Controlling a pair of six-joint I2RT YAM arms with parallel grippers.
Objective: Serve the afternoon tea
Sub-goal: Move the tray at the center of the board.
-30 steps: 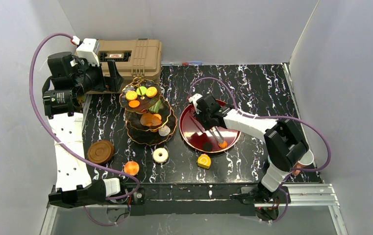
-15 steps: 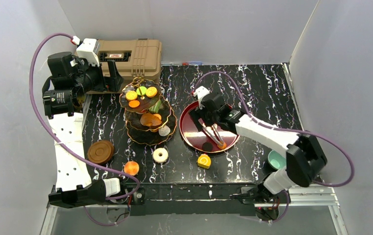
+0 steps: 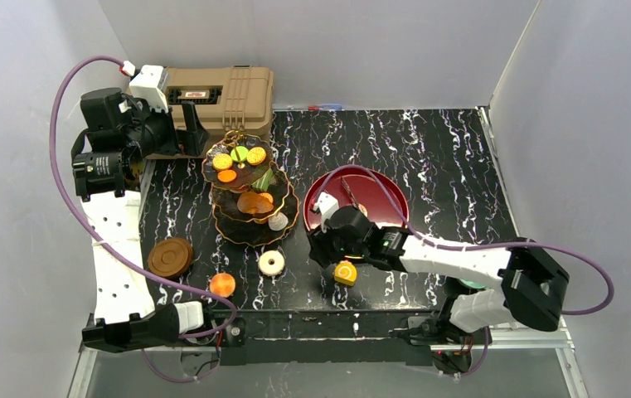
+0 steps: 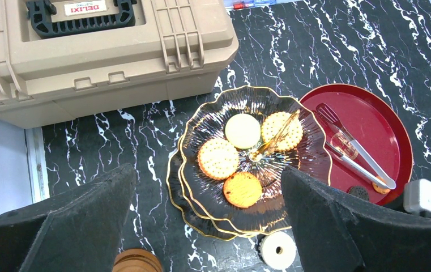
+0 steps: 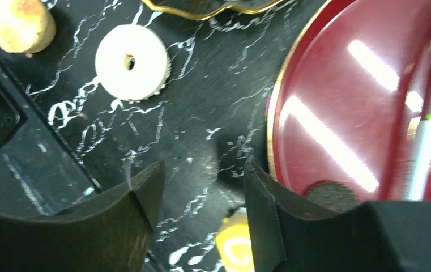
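The three-tier stand [image 3: 249, 199] is seen on the black marbled desk [image 3: 444, 149], left of centre, just in front of the tan case [image 3: 220, 93]. Four round biscuits [image 4: 241, 131] are carried on its top tier, and more sweets are held on the lower tiers. A red tray [image 3: 382, 191] is placed just to the right of the stand; metal tongs [image 4: 355, 152] and a dark cookie [image 5: 332, 195] are laid in it.

Three sweets are found on the bare desk in front of the stand: an orange macaron [image 3: 222, 284], a white donut [image 3: 272, 263] and a yellow sweet [image 3: 346, 272]. A stack of brown saucers [image 3: 170, 257] is set well to the left of them.

The left fingers [image 4: 60, 226] are spread wide, high above the stand, with nothing between them. The right fingers [image 5: 128, 215] are lowered over the desk at the near rim of the tray and are held moderately apart. Only bare desk is seen between their tips, and the yellow sweet is seen just beside one of them, not gripped.
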